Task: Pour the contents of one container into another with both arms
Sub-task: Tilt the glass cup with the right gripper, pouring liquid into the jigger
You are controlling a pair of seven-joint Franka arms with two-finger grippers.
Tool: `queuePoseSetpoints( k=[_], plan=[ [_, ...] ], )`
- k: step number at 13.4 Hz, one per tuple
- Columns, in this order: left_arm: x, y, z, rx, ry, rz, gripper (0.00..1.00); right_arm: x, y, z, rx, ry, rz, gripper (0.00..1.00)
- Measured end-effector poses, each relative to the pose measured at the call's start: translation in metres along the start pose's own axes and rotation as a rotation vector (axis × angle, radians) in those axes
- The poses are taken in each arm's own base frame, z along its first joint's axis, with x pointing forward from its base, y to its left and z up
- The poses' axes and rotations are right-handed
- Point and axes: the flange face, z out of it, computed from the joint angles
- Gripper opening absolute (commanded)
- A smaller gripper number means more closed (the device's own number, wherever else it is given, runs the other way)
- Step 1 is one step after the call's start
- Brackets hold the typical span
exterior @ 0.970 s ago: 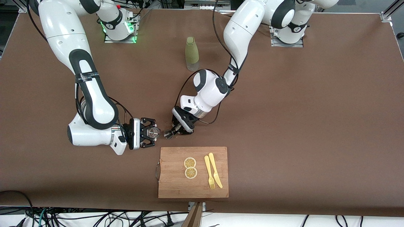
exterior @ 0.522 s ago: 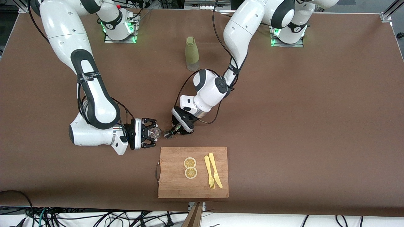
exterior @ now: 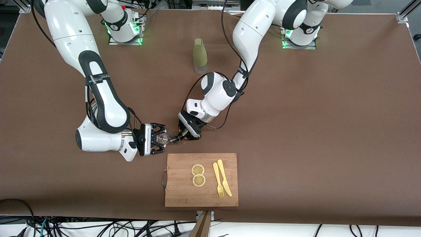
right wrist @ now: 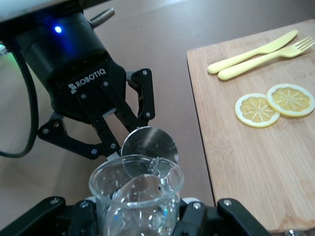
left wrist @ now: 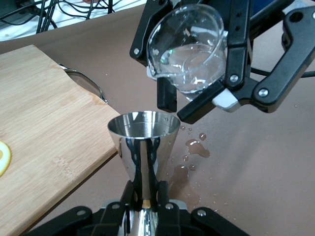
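The silvery steel jigger point(exterior: 174, 140) hangs just above the brown table, my left gripper point(exterior: 182, 134) shut on its narrow waist. In the left wrist view its upper cone point(left wrist: 143, 132) opens upward, with the left gripper point(left wrist: 146, 191) clamped below it. My right gripper point(exterior: 160, 139) is shut on the clear glass cup point(exterior: 161, 138). The glass cup point(left wrist: 189, 54) is tipped, its lip over the jigger's rim, and clear liquid lies inside it. In the right wrist view the glass cup point(right wrist: 135, 189) fills the foreground, with the jigger point(right wrist: 150, 144) just past its lip.
A wooden cutting board point(exterior: 181, 192) lies nearer the front camera than the grippers, carrying two lemon slices point(exterior: 198, 175) and a yellow fork and knife point(exterior: 222, 182). A tall olive-green bottle point(exterior: 199, 56) stands between the bases. Spilled drops point(left wrist: 197, 147) wet the table under the glass.
The right gripper has carried the glass toward the left arm's end, closing the gap, so its lip now reaches the jigger's rim. The left gripper has barely moved.
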Motion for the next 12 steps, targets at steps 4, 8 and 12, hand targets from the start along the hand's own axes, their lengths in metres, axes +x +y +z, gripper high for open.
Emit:
queuePoseSetpoints(
  k=[4,8,12],
  plan=[
    [0.000,0.000,0.000,0.001,-0.001,-0.005,0.00,0.000,-0.001,0.002,0.002,-0.041,0.001,0.22],
    [0.000,0.000,0.000,0.001,-0.001,-0.008,0.00,0.005,-0.001,0.002,0.001,-0.081,0.004,0.22],
    [0.001,-0.001,0.000,0.003,0.000,-0.010,0.00,0.022,-0.005,0.006,0.002,-0.127,0.002,0.22]
  ],
)
